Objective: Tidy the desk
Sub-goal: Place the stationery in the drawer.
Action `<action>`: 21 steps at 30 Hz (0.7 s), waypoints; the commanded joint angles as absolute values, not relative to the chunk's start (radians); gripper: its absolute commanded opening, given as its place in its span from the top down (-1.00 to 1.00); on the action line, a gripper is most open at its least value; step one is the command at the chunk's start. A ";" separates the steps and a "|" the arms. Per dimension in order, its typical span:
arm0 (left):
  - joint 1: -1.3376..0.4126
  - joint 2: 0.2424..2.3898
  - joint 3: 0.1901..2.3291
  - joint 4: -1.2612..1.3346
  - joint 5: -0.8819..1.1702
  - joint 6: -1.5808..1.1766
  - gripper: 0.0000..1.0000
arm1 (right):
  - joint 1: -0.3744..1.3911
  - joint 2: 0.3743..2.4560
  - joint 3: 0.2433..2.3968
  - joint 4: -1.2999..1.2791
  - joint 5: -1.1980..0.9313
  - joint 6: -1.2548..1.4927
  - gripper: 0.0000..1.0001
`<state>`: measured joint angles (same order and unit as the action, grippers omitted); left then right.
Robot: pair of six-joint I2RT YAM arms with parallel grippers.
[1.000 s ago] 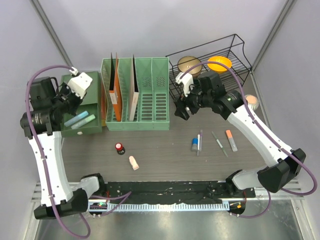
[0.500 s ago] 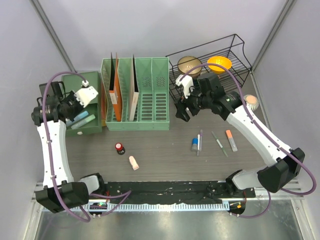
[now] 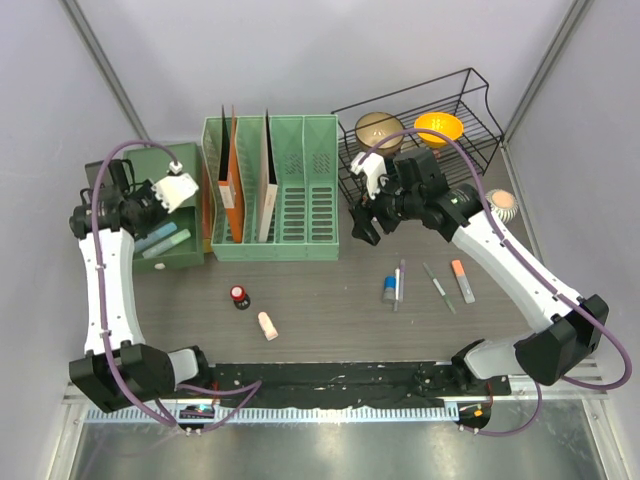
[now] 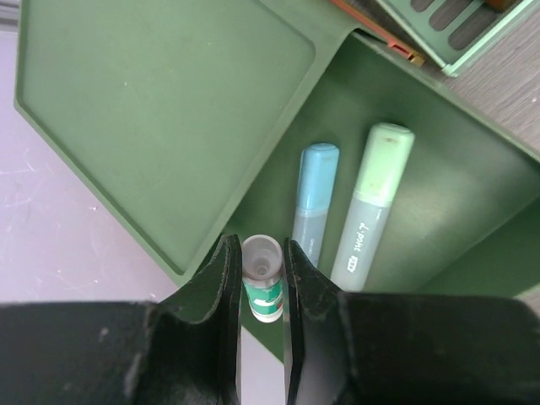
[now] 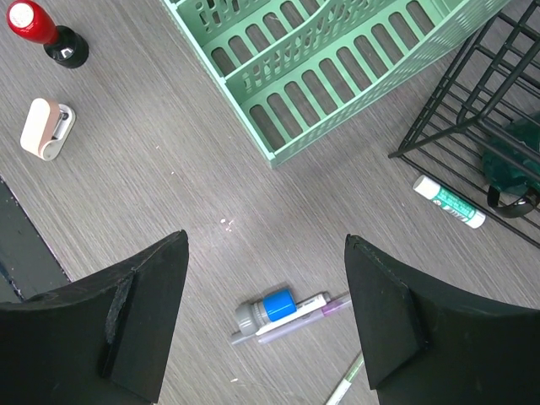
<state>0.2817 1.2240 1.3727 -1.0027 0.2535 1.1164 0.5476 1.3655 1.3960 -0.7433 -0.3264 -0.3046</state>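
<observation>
The counter, dark wood-grain, spans the whole workspace in front of both arms, with pens and small bits scattered on it. At its back left stands the green file rack, and beside that the dark green tray. The right end effector hangs released above the counter, holding nothing. The left end effector is clenched on a small green-labelled tube, poised above the tray's deep compartment where the pale green marker and blue marker lie. Let go here, the tube would likely drop into that compartment.
</observation>
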 commanded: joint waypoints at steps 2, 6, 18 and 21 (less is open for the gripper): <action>0.288 1.256 1.338 -0.928 0.209 1.160 1.00 | 0.543 1.364 1.396 -0.755 -0.302 -0.314 -0.58; 0.288 1.269 1.318 -0.899 0.202 1.158 1.00 | 0.543 1.365 1.387 -0.770 -0.267 -0.330 -0.58; 0.287 1.312 1.284 -0.870 0.178 1.192 0.73 | 0.528 1.336 1.353 -0.810 -0.201 -0.351 -0.58; 0.288 1.322 1.284 -0.854 0.175 1.189 0.61 | 0.514 1.332 1.342 -0.819 -0.169 -0.365 -0.58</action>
<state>0.2821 1.3117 1.2842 -0.9150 0.1913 1.1713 0.5282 1.3655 1.3537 -0.8097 -0.2169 -0.3386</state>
